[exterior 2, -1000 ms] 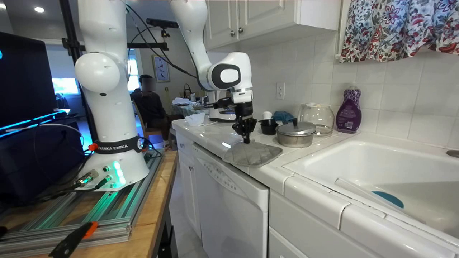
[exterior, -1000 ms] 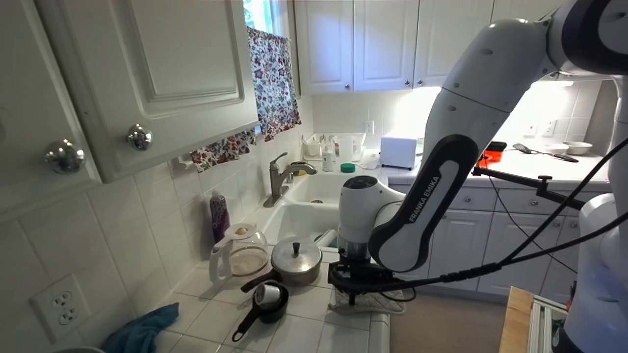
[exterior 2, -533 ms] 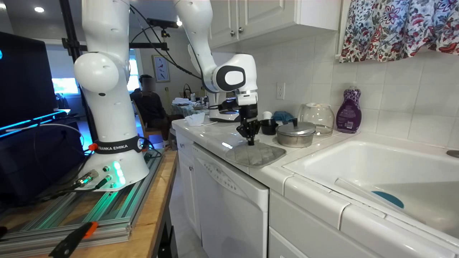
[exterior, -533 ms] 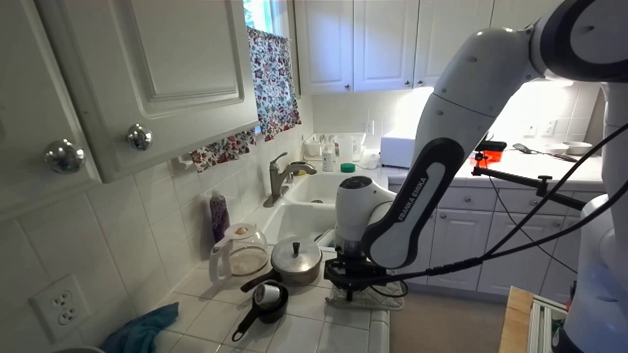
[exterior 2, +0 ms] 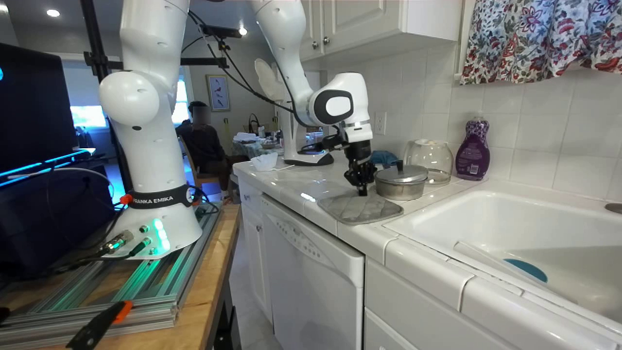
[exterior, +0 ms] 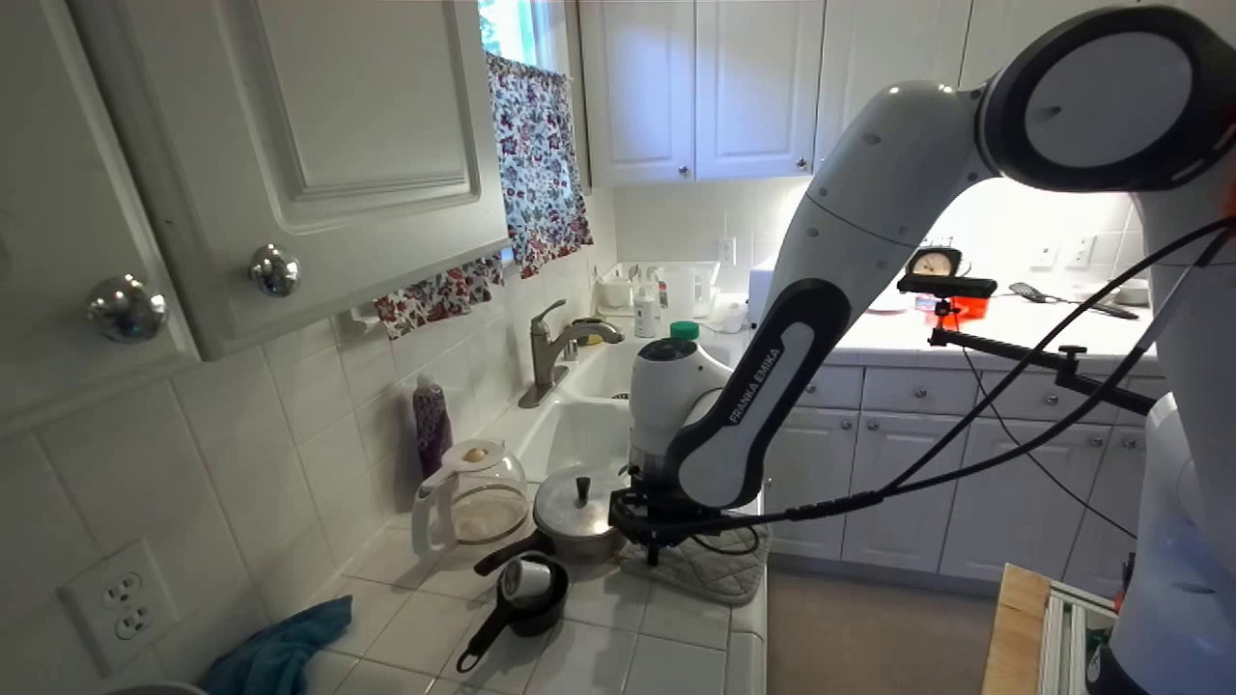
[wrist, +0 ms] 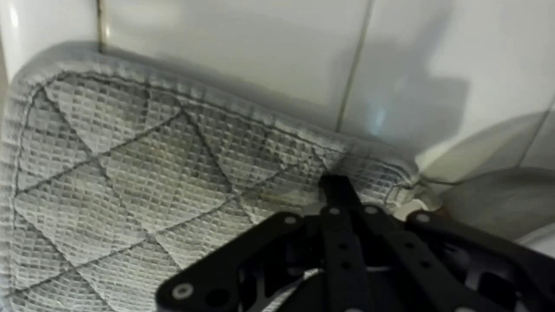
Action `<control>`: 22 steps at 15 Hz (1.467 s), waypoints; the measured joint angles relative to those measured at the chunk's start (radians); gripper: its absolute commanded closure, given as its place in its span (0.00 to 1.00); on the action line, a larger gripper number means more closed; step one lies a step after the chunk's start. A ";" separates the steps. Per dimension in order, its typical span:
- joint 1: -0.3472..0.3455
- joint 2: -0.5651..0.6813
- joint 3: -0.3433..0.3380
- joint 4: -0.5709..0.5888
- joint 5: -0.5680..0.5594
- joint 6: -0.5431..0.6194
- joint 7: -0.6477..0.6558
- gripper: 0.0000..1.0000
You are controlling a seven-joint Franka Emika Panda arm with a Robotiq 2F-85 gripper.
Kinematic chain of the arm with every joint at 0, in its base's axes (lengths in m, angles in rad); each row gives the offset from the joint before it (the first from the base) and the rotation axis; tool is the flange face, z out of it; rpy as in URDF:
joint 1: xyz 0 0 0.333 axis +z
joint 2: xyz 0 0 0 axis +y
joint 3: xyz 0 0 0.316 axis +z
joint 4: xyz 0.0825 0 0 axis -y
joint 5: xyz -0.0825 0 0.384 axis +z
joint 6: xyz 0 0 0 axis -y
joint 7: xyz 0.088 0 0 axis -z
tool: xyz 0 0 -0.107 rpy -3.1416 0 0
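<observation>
One gripper (wrist: 334,180), jaws fully together with nothing visibly between them, rests on the quilted potholder (wrist: 151,186); a sideways push could bunch it against the lidded pot (exterior 2: 400,187).

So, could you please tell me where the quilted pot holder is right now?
In an exterior view, the pot holder lies on the tiled counter beneath the gripper, left of the sink and beside the lidded saucepan.
</observation>
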 measured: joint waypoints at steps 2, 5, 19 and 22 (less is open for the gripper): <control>-0.003 0.027 0.000 0.046 0.002 -0.017 -0.036 1.00; 0.000 0.062 0.001 0.106 0.002 -0.042 -0.100 1.00; 0.004 0.116 0.080 0.225 0.019 -0.168 -0.598 0.74; 0.014 0.103 0.082 0.211 0.041 -0.183 -0.621 0.59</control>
